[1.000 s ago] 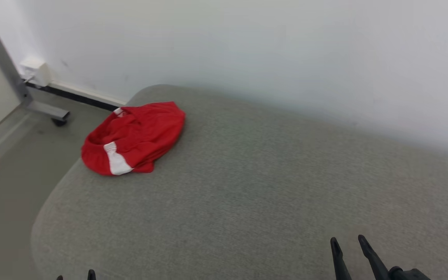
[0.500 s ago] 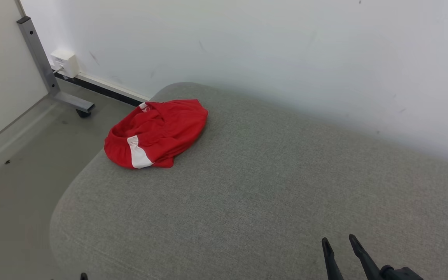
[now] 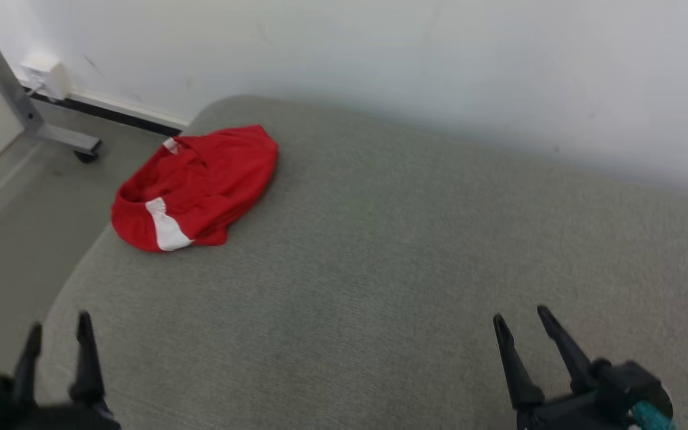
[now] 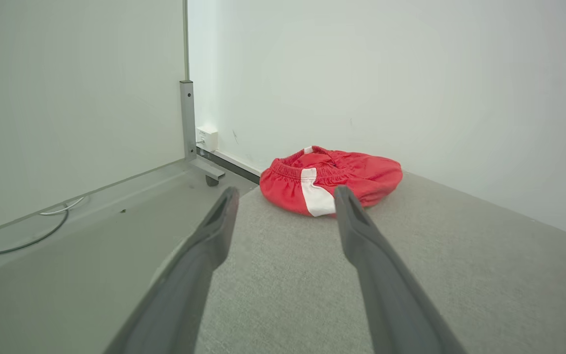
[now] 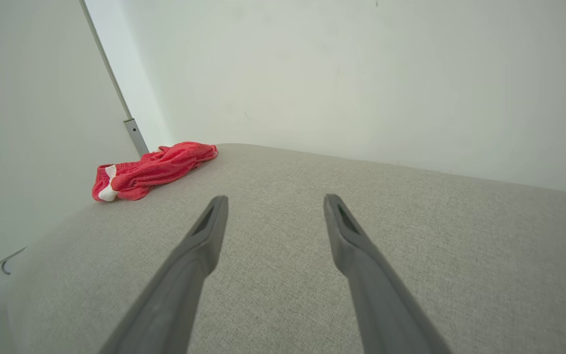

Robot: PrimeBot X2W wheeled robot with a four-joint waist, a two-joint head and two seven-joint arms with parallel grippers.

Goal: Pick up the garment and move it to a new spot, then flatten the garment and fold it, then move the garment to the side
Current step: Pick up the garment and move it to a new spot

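A: Checking head view: red garment [image 3: 194,188] with a white panel is lying bunched at the far-left corner of the grey padded surface [image 3: 380,269], right by its rounded edge and near the wall [image 3: 380,60].

B: Anything touching it?

A: No. Left fingers [image 3: 86,358] are sitting at the near-left edge of the surface, spread wide, gripping nothing. Right fingers [image 3: 514,364] are sitting over the near-right part, also spread wide and empty (well apart from the garment). Neither set of tips is touching the garment.

B: Wrist views agreeing?

A: Yes. Left wrist view is showing the garment ahead, past the fingertips, gathered waistband facing the camera, white panel showing between the two tips. Right wrist view is showing it far off at upper left, at the surface's corner.

B: Surroundings?

A: Grey floor [image 3: 9,239] is running past the left edge. A metal frame leg [image 3: 51,134] on a caster is standing there, and a white box [image 3: 45,74] is sitting low on the wall.
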